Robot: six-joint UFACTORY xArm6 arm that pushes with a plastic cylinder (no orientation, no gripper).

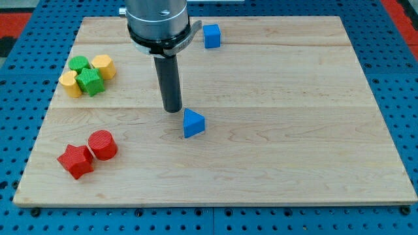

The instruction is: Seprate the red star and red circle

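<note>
The red star (75, 160) lies near the board's bottom left corner. The red circle (102, 144) sits just to its upper right, touching it. My tip (172, 110) is near the board's middle, well to the upper right of both red blocks. It stands just left of and above the blue triangle (193, 123), close to it.
A blue cube (211, 36) sits near the top edge, right of the arm. At the upper left a cluster holds two green blocks (85, 74) and two yellow blocks (103, 66), (70, 83). The wooden board (294, 130) rests on a blue pegboard.
</note>
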